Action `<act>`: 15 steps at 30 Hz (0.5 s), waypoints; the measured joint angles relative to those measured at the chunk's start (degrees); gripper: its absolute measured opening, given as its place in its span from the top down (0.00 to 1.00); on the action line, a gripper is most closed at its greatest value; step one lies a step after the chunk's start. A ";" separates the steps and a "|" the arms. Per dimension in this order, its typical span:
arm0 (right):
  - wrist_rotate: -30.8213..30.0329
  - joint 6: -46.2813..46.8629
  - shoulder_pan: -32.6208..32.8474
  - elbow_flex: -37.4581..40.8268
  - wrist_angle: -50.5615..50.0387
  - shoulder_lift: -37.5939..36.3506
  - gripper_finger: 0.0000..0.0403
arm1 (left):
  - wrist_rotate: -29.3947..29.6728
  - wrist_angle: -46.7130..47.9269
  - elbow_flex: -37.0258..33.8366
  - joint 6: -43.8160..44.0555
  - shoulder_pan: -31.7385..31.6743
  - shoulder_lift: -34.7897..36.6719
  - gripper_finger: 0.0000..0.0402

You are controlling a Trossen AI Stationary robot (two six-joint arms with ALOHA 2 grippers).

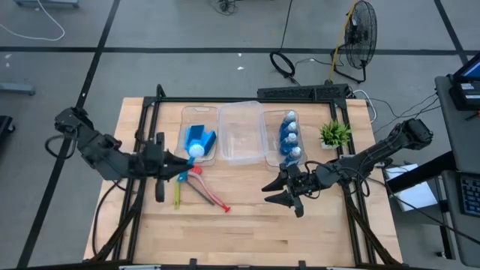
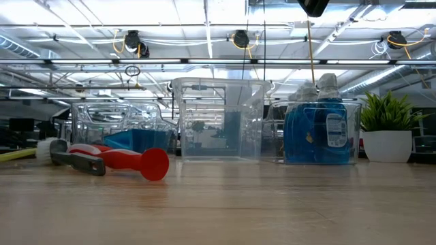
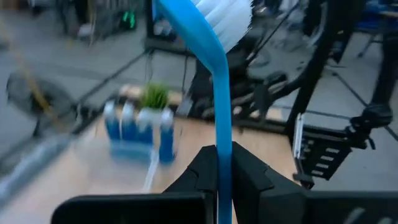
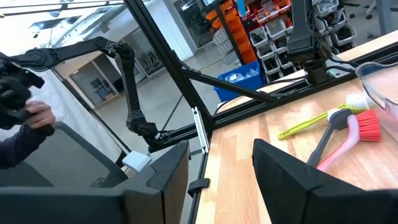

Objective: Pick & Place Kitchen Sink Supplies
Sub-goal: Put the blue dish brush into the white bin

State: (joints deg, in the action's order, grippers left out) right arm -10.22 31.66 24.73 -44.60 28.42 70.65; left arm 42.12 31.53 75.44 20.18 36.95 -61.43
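Gripping: the left gripper (image 3: 222, 163) has its fingers clamped shut on the handle of the blue brush (image 3: 211, 56), white bristles at the far end, well beyond the fingertips.
Left gripper place: in the high view the left gripper (image 1: 174, 159) is at the near rim of the left bin (image 1: 185, 112), with the brush head (image 1: 195, 150) just ahead of it, over that bin.
Dustpan: the blue dustpan lies in the left bin, just past the brush head.
Right gripper: the right gripper (image 1: 279, 192) hovers with its fingers (image 4: 155, 180) parted about halfway and nothing between them.
Right gripper place: over bare table (image 1: 247, 240), just short of the right bin (image 1: 267, 154).
Bottles: the bottles (image 1: 289, 136) stand in a row in the right bin, a little beyond the right gripper and to its side; in the low view they (image 2: 319, 126) fill that bin.
Middle bin: a clear bin (image 1: 241, 133) sits between the two others, between the grippers.
Red brush: the red brush (image 1: 210, 193) lies flat on the table, just beside the left gripper, on the side toward the right gripper.
Green brush: the yellow-green brush (image 1: 178, 190) lies beside the red one, their heads touching or nearly so; close below the left gripper.
Plant: the plant (image 1: 334, 134) stands beside the right bin, off to the right gripper's outer side.
Person: a hand and sleeve (image 4: 25, 124) show in the room beyond the table in the right wrist view.
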 joint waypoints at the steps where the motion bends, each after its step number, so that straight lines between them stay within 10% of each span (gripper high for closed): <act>1: 0.00 0.00 0.02 0.00 0.00 0.00 0.59 | -0.12 -2.25 0.00 -2.96 0.00 0.00 0.95; 15: 0.00 -0.87 0.02 0.00 0.00 0.00 0.59 | 0.32 -9.21 -0.02 -1.30 -5.06 -1.09 0.95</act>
State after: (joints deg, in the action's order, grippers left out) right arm -10.22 30.79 24.75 -44.60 28.42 70.65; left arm 42.44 22.31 75.42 18.88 31.89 -62.51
